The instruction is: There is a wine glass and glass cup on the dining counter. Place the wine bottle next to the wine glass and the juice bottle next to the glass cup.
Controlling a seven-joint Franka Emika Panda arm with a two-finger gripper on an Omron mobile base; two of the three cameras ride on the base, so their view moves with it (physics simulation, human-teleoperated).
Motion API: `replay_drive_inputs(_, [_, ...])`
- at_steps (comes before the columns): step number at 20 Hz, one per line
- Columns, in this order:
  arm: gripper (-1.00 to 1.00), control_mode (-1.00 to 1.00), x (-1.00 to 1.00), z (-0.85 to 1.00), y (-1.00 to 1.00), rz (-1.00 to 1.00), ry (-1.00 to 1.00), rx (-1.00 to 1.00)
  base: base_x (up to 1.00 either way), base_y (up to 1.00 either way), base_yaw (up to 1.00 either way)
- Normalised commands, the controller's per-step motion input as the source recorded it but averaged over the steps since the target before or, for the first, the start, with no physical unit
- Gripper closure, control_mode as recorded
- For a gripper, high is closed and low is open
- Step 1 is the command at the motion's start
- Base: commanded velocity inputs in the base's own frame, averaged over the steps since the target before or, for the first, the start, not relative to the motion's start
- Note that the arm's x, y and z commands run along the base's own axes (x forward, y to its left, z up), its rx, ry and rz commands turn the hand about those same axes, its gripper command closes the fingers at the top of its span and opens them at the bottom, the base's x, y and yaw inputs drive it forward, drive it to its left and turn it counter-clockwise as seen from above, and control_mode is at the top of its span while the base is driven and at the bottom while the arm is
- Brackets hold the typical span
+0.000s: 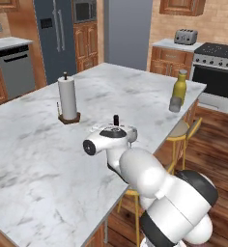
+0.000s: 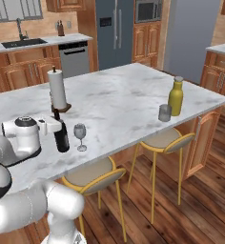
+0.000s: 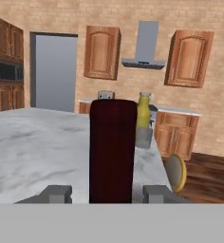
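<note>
On the marble tabletop (image 2: 128,95), starting at the left of the right base view, we note a paper towel roll (image 2: 57,89) upright on its wooden holder. Just in front of it stands the wine bottle (image 2: 61,131), upright near the front edge, with the end effector (image 2: 55,125) level with its neck. In the hand view we see the bottle's dark red neck (image 3: 113,151) filling the space between the two fingertips (image 3: 57,193), one on each side; the jaws are spread around it, and we cannot tell whether the pads actually touch the glass. Just right of the bottle is the wine glass (image 2: 80,136), upright and apart from it by a narrow gap.

Well away, near the right end of the tabletop, we find the glass cup (image 2: 165,113) with the yellow juice bottle (image 2: 176,96) just beside it, both upright. Two yellow-legged stools (image 2: 164,140) sit tucked under the front edge.

In the left base view the bottle's cap (image 1: 116,118) pokes up just behind the wrist.
</note>
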Motion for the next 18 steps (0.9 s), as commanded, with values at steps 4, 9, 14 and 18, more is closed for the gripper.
replay_drive_inputs(4, [1.00,-1.00,0.37,-0.27,0.01,0.00,0.04,0.00,0.00,0.00,0.00])
replay_drive_inputs(9, [1.00,-1.00,0.24,-0.30,0.00,0.00,0.00,0.02,0.00,0.00,0.00])
replay_drive_inputs(14, [1.00,-1.00,0.27,-0.26,0.00,0.00,0.00,0.00,0.00,0.00,0.00])
replay_drive_inputs(18, [1.00,-1.00,0.22,-0.19,0.00,0.00,0.00,0.00,0.00,0.00,0.00])
